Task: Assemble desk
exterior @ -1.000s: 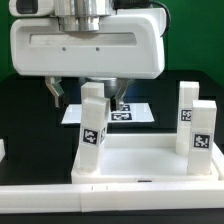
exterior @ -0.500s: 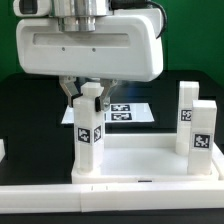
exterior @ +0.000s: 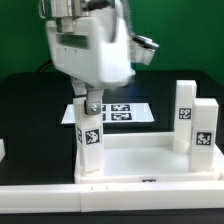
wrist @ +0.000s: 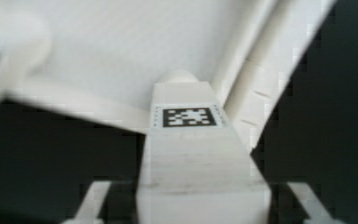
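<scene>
reaching down from above, the bulky white robot gripper stands over the near corner of the desk on the exterior view's left, with its body turned so that a narrow side faces the camera. its two fingers are closed part way around the top of a short white plastic leg with a black-and-white square tag; one dark fingertip shows beside the leg's upper end. in the wrist view the same leg runs up between the two pale fingers, which press on its sides, so the gripper has hold of it.

the leg stands upright in the corner of the large flat white rimmed tabletop, which lies low in the foreground. two more white legs with tags stand upright one behind the other along the tabletop's edge on the exterior view's right.

the tabletop rests on a black table surface. behind the held leg a flat white marker board with several tags lies on that surface. a green wall closes the scene at the back. the pictures are somewhat blurred around the gripper.
</scene>
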{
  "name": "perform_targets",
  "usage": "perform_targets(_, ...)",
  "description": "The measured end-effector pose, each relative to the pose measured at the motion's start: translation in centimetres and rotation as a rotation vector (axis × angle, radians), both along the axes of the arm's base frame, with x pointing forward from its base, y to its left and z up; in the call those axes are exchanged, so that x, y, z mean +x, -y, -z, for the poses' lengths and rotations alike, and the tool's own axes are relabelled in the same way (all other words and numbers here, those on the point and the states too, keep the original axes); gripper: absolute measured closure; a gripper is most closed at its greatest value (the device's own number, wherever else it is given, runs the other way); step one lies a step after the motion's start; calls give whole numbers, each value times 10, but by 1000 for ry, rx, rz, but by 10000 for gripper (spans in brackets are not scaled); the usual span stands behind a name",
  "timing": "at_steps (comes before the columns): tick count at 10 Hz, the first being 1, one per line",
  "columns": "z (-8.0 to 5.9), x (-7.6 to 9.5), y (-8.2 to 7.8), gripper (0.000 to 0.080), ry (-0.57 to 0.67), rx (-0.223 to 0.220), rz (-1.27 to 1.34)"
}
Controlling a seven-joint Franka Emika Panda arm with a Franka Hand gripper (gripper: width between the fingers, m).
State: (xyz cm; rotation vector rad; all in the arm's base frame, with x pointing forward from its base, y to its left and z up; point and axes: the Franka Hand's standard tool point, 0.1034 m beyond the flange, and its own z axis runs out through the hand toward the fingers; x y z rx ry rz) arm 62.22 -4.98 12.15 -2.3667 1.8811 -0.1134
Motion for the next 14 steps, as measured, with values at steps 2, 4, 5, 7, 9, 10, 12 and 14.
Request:
perform_targets(2,1,3,-1,514,27,99,309)
perform_targets(4,1,2,-1,514,28,100,286)
perform_targets(5,1,2,-1,447,28,88,234)
perform_targets(7,0,3,-1,185,39,25,-149)
perform_targets(9,1,1,-5,155,48,-4,-380)
perform_targets(10,1,1,-4,155,52,-14,-441)
perform_targets(12,2,1,-3,151,59,-37,-588)
perform_targets(14,7,5,-1,151,41,-120,-987)
